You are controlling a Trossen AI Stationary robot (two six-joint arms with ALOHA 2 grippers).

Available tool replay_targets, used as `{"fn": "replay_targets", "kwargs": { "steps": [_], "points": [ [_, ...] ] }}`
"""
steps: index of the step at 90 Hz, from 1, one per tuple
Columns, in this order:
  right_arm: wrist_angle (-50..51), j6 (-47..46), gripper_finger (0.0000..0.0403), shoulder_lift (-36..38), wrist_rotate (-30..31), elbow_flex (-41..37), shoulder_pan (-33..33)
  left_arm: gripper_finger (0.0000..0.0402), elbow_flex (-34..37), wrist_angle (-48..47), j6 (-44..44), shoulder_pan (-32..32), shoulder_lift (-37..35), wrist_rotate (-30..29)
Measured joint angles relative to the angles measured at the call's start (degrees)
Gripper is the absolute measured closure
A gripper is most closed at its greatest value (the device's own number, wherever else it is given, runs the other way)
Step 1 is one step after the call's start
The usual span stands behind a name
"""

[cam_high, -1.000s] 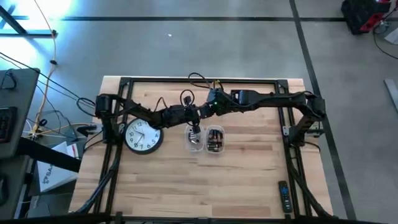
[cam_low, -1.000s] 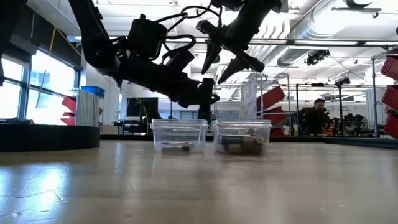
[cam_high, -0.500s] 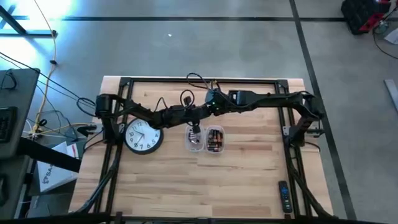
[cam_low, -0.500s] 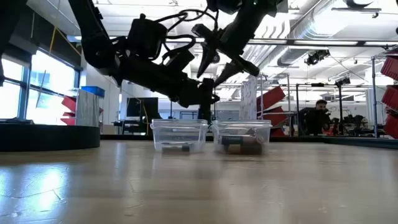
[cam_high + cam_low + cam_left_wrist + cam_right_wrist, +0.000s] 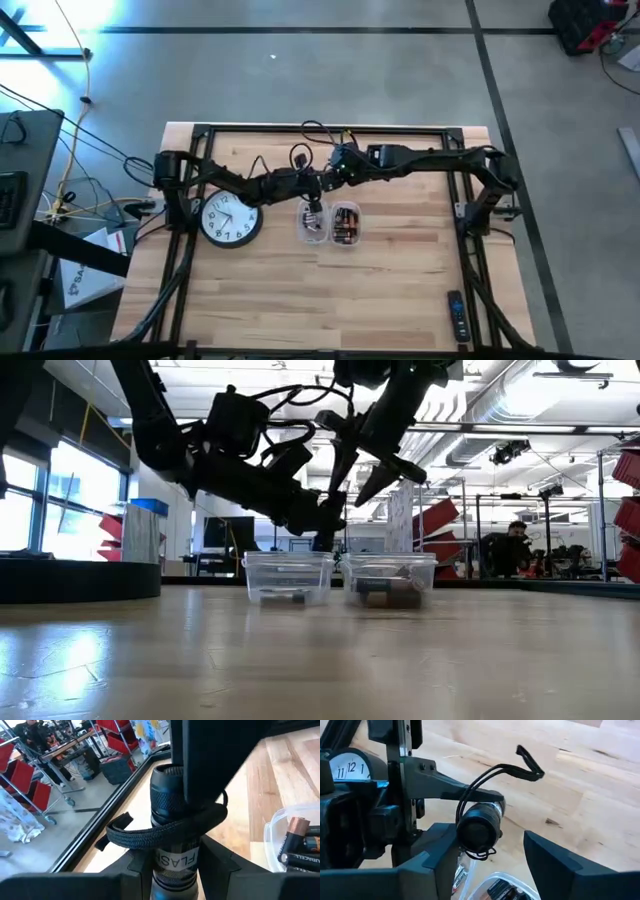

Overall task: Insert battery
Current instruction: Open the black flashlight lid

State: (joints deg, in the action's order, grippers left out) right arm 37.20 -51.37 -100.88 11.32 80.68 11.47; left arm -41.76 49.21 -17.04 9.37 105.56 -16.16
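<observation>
Above the middle of the bench (image 5: pixel 260 290), a black flashlight (image 5: pixel 176 815) is held clenched in the left end effector (image 5: pixel 172 865), its knurled head pointing away from the wrist and a braided wrist cord (image 5: pixel 150 832) looped round its body. In the right wrist view the flashlight's round end is seen facing the right end effector (image 5: pixel 492 850), whose 2 fingers are spread apart with nothing between them, just short of the flashlight. In the high view both arms are seen to meet over 2 clear plastic tubs (image 5: pixel 328 223) standing side by side, touching or nearly so. The tub on the right arm's side (image 5: pixel 390 580) is filled with cylindrical batteries (image 5: pixel 295 845), copper-topped and black-jacketed; what lies in the other tub (image 5: pixel 288 578) cannot be made out. No battery is held by either end effector, so insertion is judged not yet begun.

A battery is judged stiff, dense for its size and smooth-skinned, so it is likely to slip or roll if pinched off-centre; it is best gripped across the middle of its barrel, leaving 1 end free to enter the flashlight. The flashlight body is rigid metal or hard plastic, and its knurling gives a sure hold. The cord is soft and may snag on a finger.

A round white wall clock (image 5: pixel 231 219) lies flat on the bench by the left arm, and a dark remote control (image 5: pixel 456 315) lies well apart near the right front corner. The bench is of pale wood planks.
</observation>
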Motion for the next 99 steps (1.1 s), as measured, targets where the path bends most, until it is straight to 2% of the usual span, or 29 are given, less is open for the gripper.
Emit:
{"fn": "replay_targets", "kwargs": {
  "steps": [19, 35, 80, 99],
  "points": [
    [-4.06, 0.38, 0.0263, 0.0, -1.38, -0.02, 0.69, 0.0306, 0.0, 0.39, -0.04, -0.07, 0.0, 0.85],
    [-3.65, -0.13, 0.0279, 0.0, -1.8, -0.02, 0.97, 0.0306, 0.0, 0.18, -0.15, -0.11, 0.0, 1.08],
    [-2.19, -2.38, 0.0282, 0.0, -6.86, -0.09, 0.14, 0.0306, 0.0, -0.04, -0.09, 0.0, 0.0, 0.06],
    [-2.54, -2.19, 0.0282, 0.0, -5.94, -0.09, 0.15, 0.0306, 0.0, -0.11, -0.07, 0.0, 0.0, -0.09]
  ]
}}
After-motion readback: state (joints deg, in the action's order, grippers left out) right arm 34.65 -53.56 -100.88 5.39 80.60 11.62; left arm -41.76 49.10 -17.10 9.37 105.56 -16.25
